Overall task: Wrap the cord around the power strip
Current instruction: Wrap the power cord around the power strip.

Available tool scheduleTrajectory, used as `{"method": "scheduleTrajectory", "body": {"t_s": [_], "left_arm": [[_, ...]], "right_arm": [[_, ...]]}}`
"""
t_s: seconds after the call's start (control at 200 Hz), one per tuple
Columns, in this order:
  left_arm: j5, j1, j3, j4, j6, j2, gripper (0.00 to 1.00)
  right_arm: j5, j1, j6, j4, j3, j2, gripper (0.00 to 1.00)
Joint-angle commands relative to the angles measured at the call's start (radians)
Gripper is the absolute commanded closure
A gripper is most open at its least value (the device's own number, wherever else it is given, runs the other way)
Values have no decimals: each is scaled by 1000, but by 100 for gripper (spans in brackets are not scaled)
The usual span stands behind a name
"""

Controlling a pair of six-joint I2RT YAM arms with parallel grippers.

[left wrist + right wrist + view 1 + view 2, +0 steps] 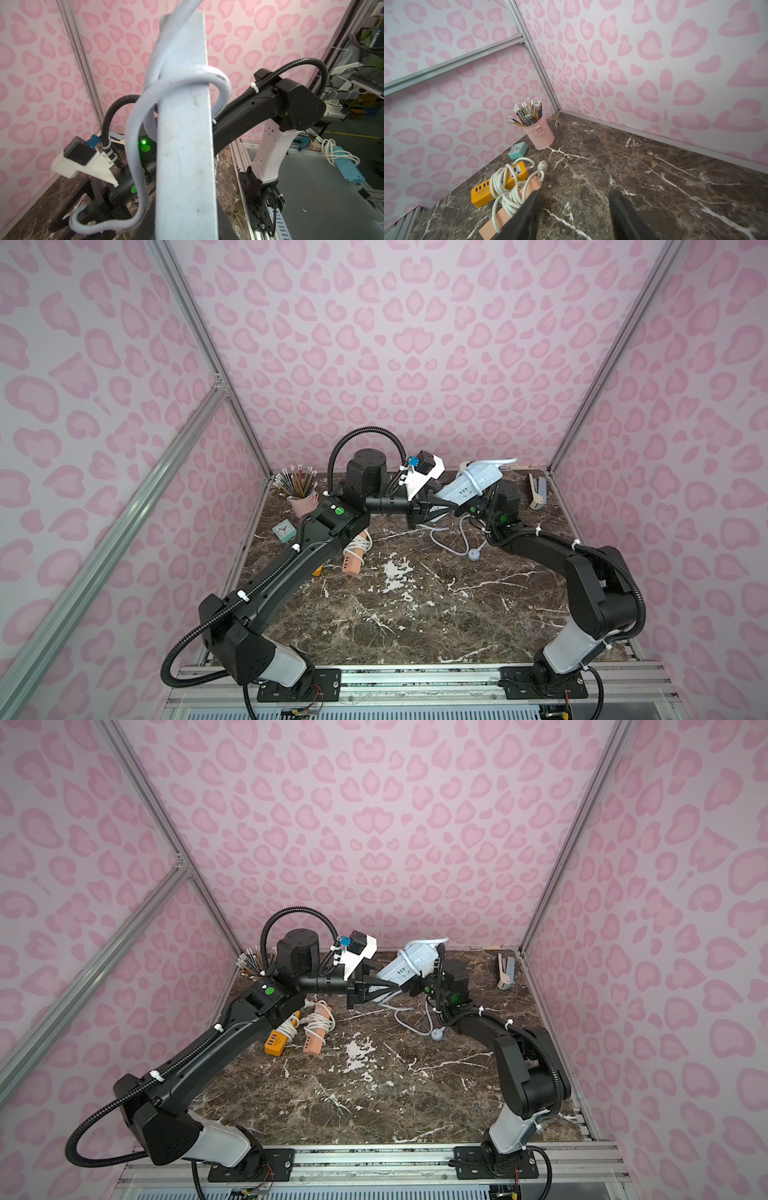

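A pale blue power strip [473, 483] is held tilted above the back of the table, and my left gripper [448, 507] is shut on its lower end. In the left wrist view the power strip [185, 145] fills the middle, with the grey-white cord [137, 116] looped loosely once around it. The remaining cord [446, 541] hangs down to the marble table and ends in a plug [473, 554]. My right gripper [575, 193] is open with nothing between its fingers. In both top views it sits just behind the strip, mostly hidden.
Back left stand a pink pencil cup [302, 502] and a teal clock [284, 529]. An orange strip [277, 1042] and a salmon strip [353, 560], both with wound cords, lie under my left arm. A stapler [537, 491] lies back right.
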Motion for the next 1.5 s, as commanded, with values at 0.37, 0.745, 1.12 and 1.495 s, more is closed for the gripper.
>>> {"method": "scheduleTrajectory", "body": {"t_s": [0.37,0.745,1.12,1.495], "left_arm": [[-364,174,59,-8,-90,17,97],[-861,163,176,-460,85,331,97],[-341,-18,97,-563,265,308,97],[110,-113,90,-623,470,163,97]], "right_arm": [[364,7,-205,-122,-152,-174,100],[671,202,-756,-236,-107,-543,100],[375,48,-916,-609,444,-257,100],[-177,-147,-747,-744,603,-14,100]]}}
